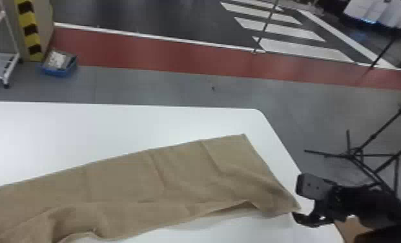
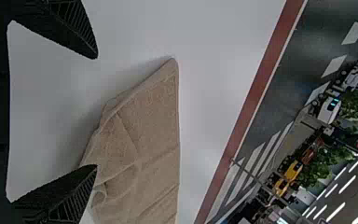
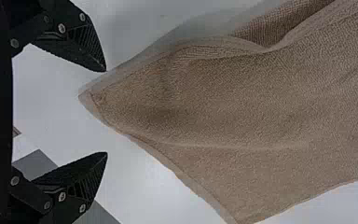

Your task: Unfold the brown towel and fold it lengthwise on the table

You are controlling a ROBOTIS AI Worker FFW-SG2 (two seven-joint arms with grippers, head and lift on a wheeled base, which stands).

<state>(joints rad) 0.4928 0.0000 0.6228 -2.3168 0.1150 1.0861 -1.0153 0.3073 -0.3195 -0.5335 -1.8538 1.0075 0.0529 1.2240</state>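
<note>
Evidently, the right gripper (image 3: 106, 112) stands spread at a corner (image 3: 98, 100) of the brown towel (image 1: 122, 181), pinching nothing; the left gripper (image 2: 97, 112) is likewise parted near the other end. The towel lies long and narrow across the table (image 1: 80, 122), its near side rumpled. The step in hand appears to be straightening the lengthwise fold; next, the corner likely wants gripping and squaring. White tabletop separates towel from far edge; the right-hand edge is near, limiting outward pull.
</note>
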